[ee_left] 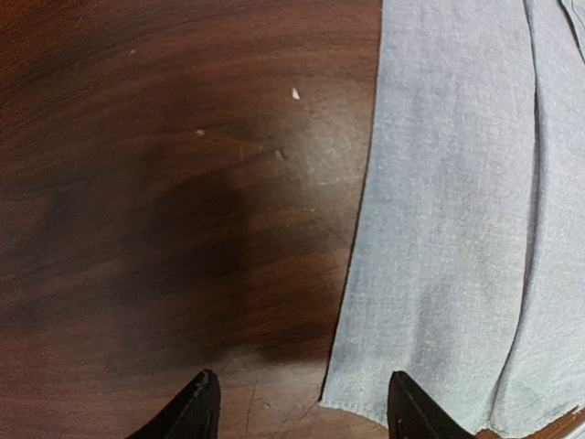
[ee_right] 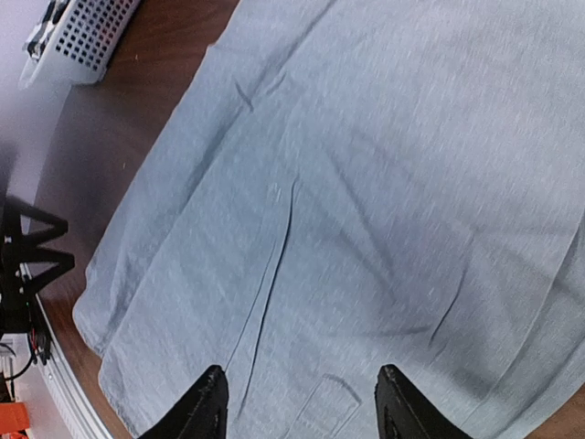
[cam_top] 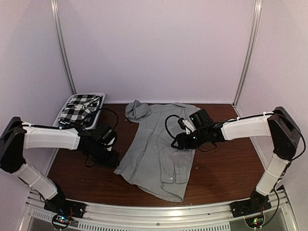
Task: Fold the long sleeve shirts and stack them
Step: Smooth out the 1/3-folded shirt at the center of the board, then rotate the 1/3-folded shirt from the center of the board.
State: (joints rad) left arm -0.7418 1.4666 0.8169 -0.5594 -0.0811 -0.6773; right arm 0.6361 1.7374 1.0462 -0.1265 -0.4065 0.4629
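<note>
One grey shirt [cam_top: 156, 144] on table [cam_top: 226, 168], one checked shirt [cam_top: 81, 108] in basket [cam_top: 61, 117].

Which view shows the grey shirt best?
Top external: nearly all of the grey shirt, spread on the table, collar at the far end. Left wrist shows only one hem corner; right wrist, a creased stretch.
</note>
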